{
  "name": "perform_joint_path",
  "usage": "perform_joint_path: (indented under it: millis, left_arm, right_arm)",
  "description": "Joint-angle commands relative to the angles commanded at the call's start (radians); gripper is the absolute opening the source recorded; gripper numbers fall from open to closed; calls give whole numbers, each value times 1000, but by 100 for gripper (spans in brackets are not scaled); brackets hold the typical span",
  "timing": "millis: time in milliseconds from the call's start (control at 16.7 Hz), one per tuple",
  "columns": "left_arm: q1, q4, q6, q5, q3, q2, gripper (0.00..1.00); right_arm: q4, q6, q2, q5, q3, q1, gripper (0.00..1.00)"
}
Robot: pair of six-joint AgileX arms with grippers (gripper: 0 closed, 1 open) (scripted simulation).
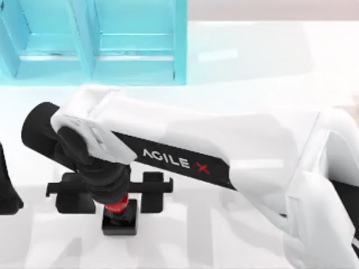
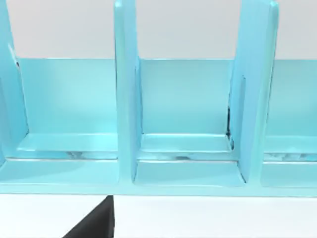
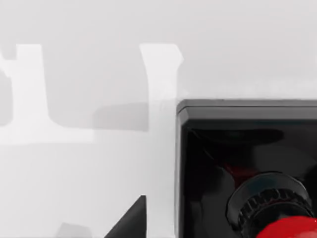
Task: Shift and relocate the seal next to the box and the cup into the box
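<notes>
**Inspector:** State the position of the right arm.

**Assistant:** The right arm [image 1: 224,151] reaches from the right side across to the near left part of the white bench [image 1: 252,61]. Its hand [image 1: 115,193] is lowered directly over the seal [image 1: 119,216].

**Inspector:** And the seal itself?

**Assistant:** It stands upright on the bench, near edge, left of centre. The black square base rests flat; the red knob points up, partly covered by the hand. In the right wrist view the seal [image 3: 247,168] is close under the camera, black base and red knob both plain.

**Inspector:** Condition of the right hand?

**Assistant:** The black fingers [image 1: 154,190] stand out to either side of the knob, spread wide, with the knob between them. The hand is released; I see no finger touching the seal.

**Inspector:** The box?

**Assistant:** A light blue box [image 1: 95,42] with upright dividers sits at the far left of the bench, well apart from the seal. The left wrist view looks straight at the box [image 2: 183,99]; the compartments seen there hold nothing.

**Inspector:** The left arm?

**Assistant:** A dark part of the left arm [image 1: 7,190] sits at the left edge in the top view. Whether its hand is released or clenched, I cannot tell.
</notes>
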Motion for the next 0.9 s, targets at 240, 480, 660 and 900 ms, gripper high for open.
perform_joint_path:
  millis: [240,480,660,900]
  left_arm:
    - [0,0,0,0,0,0,100]
    - [0,0,0,0,0,0,100]
    - [0,0,0,0,0,0,100]
    - [0,0,0,0,0,0,100]
  right_arm:
    - [0,0,0,0,0,0,32]
    - [0,0,0,0,0,0,2]
    - [0,0,0,0,0,0,0]
    - [0,0,0,0,0,0,0]
